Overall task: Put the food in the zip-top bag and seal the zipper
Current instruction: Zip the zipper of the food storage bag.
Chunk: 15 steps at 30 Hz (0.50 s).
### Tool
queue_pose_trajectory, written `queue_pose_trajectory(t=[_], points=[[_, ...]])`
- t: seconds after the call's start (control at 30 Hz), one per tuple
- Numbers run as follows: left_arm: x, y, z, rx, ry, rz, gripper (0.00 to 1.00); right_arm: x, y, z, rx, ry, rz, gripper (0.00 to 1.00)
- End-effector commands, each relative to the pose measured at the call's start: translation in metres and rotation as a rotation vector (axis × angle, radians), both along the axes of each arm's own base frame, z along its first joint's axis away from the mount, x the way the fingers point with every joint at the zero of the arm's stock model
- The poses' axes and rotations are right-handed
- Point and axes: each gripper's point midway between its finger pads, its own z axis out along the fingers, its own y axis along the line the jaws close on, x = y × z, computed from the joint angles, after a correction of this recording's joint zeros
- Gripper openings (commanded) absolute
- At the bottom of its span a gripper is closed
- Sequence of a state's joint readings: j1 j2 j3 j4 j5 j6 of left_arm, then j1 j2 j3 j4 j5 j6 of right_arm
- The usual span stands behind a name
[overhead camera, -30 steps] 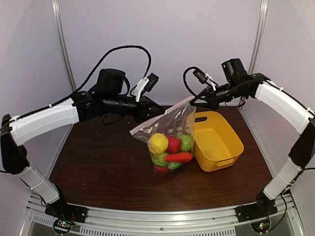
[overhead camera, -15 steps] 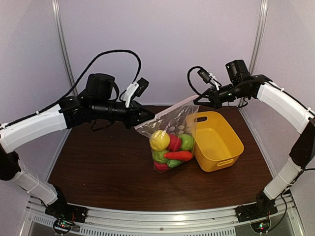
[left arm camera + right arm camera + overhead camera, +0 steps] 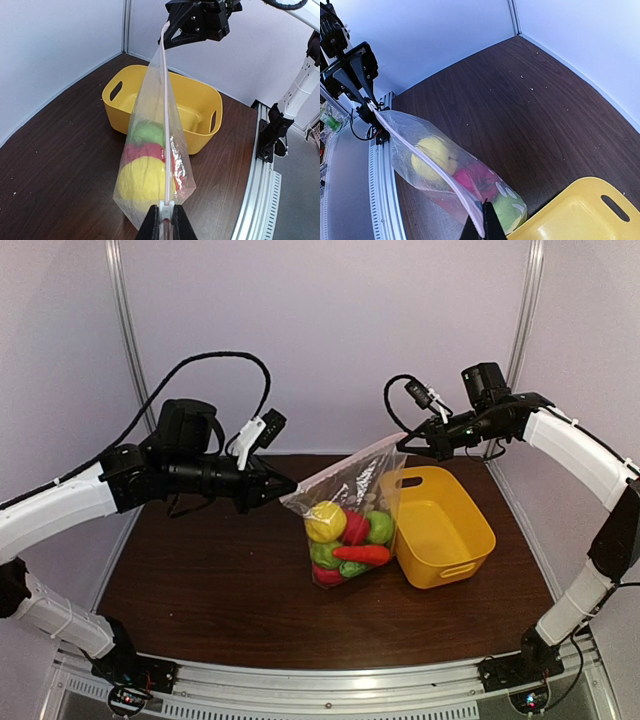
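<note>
The zip-top bag (image 3: pixel 352 490) hangs stretched between my two grippers, its bottom resting on the table. The food (image 3: pixel 345 540) is inside it: a yellow piece, red and green pieces and an orange carrot (image 3: pixel 362 554). The zipper (image 3: pixel 345 462) runs taut along the top edge. My left gripper (image 3: pixel 290 488) is shut on the zipper's left end, also seen in the left wrist view (image 3: pixel 165 212). My right gripper (image 3: pixel 402 447) is shut on its right end, also seen in the right wrist view (image 3: pixel 482 222). In the left wrist view the zipper (image 3: pixel 165 125) looks pressed together along its length.
A yellow plastic basket (image 3: pixel 470 540) stands just right of the bag, touching it, and shows nothing inside. It also shows in the left wrist view (image 3: pixel 200 102). White walls close in the back and sides of the dark wooden table (image 3: pixel 200 580).
My left gripper has moved left and slightly down along the zipper to the bag's left corner, drawing the top edge taut. My right gripper has held its place.
</note>
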State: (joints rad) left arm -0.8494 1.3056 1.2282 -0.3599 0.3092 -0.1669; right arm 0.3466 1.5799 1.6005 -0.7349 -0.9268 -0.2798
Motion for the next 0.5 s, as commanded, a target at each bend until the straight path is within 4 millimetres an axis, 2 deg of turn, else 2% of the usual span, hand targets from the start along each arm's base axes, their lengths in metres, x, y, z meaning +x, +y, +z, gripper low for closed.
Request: queue_pose_trajectory(t=[0.0, 0.2, 0.33, 0.4, 0.47], points=[[0.001, 0.014, -0.008, 0.034, 0.001, 0.029, 0.0, 0.009, -0.011, 0.017, 0.018, -0.062, -0.053, 0.0], [0.003, 0.017, -0.011, 0.041, 0.002, 0.041, 0.0, 0.009, -0.011, 0.015, 0.017, -0.06, -0.053, 0.0], [0.004, 0.012, -0.009, 0.016, 0.005, 0.035, 0.02, 0.009, -0.01, 0.013, 0.019, -0.055, -0.048, 0.0], [0.009, 0.009, -0.008, -0.002, 0.007, 0.049, 0.31, 0.008, -0.009, 0.013, 0.029, -0.049, -0.035, 0.0], [0.015, 0.011, -0.01, -0.016, 0.004, 0.088, 0.46, 0.007, -0.008, 0.013, 0.037, -0.04, -0.029, 0.0]])
